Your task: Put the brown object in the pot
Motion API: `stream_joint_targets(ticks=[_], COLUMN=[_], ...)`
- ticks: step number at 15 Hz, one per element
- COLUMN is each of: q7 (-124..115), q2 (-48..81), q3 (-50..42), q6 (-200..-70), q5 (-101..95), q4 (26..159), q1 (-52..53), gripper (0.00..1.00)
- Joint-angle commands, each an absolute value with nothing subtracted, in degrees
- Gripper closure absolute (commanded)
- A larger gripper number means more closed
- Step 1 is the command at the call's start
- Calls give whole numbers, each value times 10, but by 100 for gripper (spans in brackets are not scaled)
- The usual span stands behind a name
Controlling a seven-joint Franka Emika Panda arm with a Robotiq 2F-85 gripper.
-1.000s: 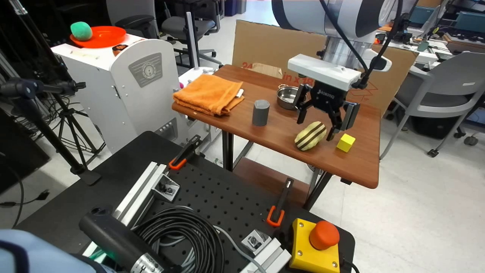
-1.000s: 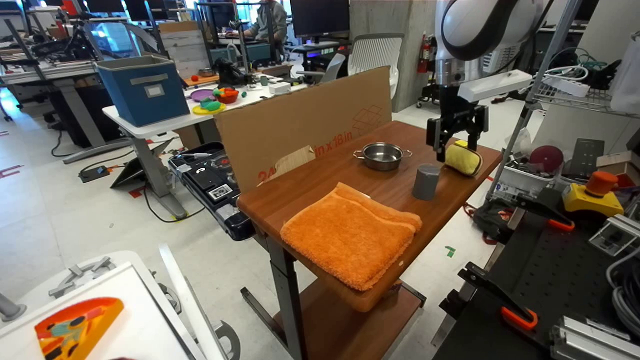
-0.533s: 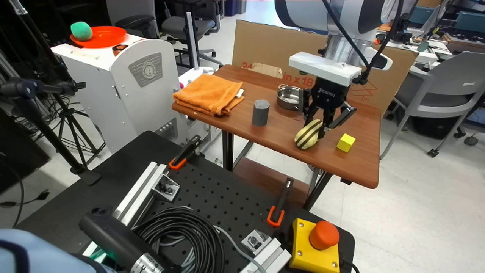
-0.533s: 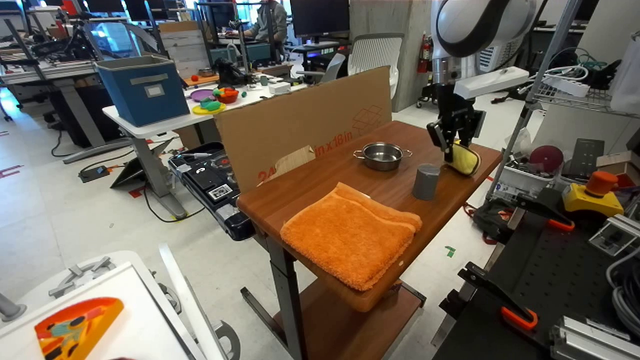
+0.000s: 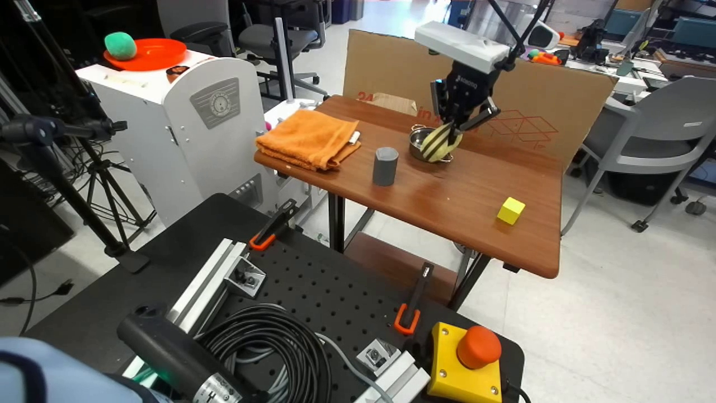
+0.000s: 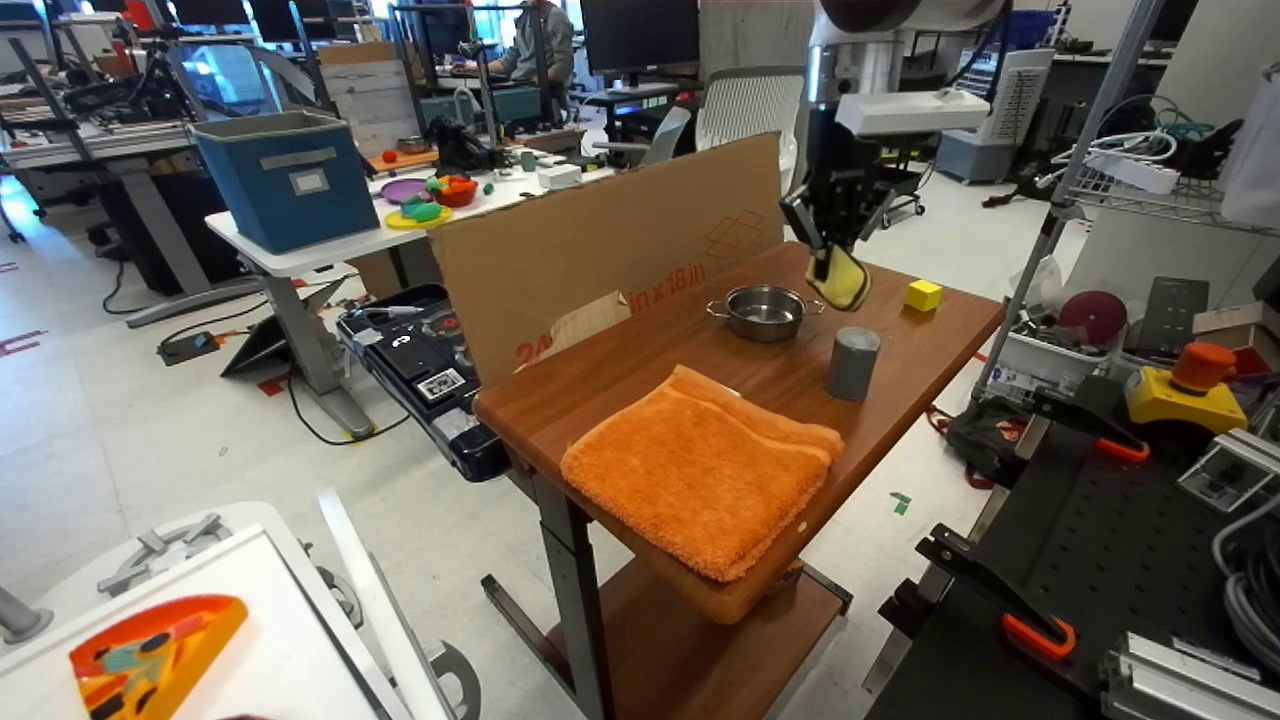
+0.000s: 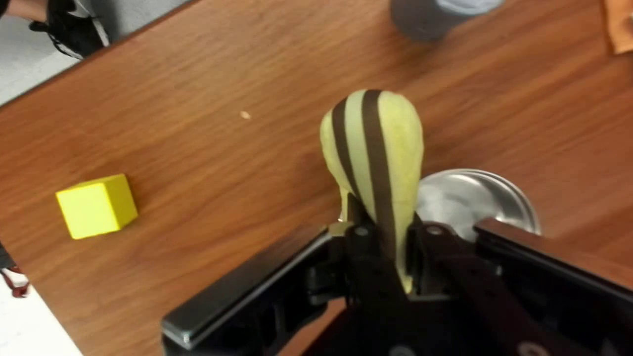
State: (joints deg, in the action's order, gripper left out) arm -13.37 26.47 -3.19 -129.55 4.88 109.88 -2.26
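Squeezed between the fingers of my gripper (image 5: 453,130) is the brown object (image 5: 436,146), soft-looking, pale yellow with dark brown stripes. In the wrist view its rounded end bulges out past the jaws, while the pinched part of the brown object (image 7: 371,143) narrows between them. It hangs above the table, tilted. The shallow silvery pot (image 6: 765,322) stands on the table, its two handles visible. In an exterior view the brown object (image 6: 843,280) hangs just beside the pot's rim and higher. The wrist view shows the pot (image 7: 457,198) partly hidden behind a finger.
A grey cylinder (image 6: 853,365) stands near the pot. A folded orange cloth (image 6: 705,475) covers one end of the table. The yellow cube (image 5: 510,211) lies toward the opposite end. A cardboard sheet (image 5: 514,112) rises along the table's far edge, behind the pot.
My gripper has closed on the brown object, lifted it off the table and carried it from near the yellow cube toward the pot. The pot, cylinder, cube and cloth have stayed put.
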Motion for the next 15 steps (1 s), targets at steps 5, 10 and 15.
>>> stream_joint_targets(ticks=[5, 10, 15], q7=[-167, -183, -199], q2=[312, 366, 396], q3=[-18, -25, -38], q6=[-1334, -1340, -1323], q5=[64, 62, 51], q4=[1016, 959, 935], q1=[12, 16, 22], gripper=[96, 96, 96])
